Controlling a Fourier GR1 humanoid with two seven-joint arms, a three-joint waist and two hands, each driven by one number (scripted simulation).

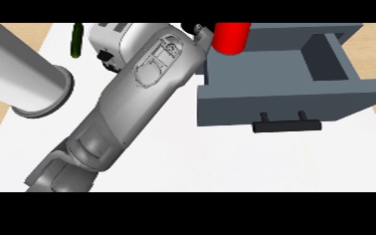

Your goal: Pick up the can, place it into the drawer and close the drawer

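A single head view looks steeply down on the white counter top [220, 159], close enough that one grey forearm [132, 104], entering from the lower edge at the left, crosses much of the frame. The open grey box-shaped drawer [257, 79] with its black bar handle [288, 126] fills the upper right, and pale wood [363, 55] shows past the counter's edges. No second view is given for overlap.
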